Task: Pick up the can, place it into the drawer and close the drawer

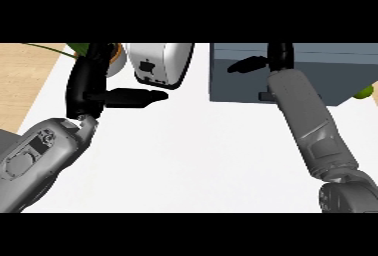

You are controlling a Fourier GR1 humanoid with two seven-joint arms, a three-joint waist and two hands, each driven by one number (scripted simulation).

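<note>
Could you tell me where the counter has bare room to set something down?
The white counter is bare between the two forearms, below the white appliance and the grey drawer unit. The far edge is crowded: left robot hand beside the appliance, right robot hand over the unit.

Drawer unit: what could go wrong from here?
No can shows in the head view, so whether it sits in the drawer unit cannot be checked. Right hand lies over the unit; its forearm may block the front. Left hand is near the white appliance and might bump it.
</note>
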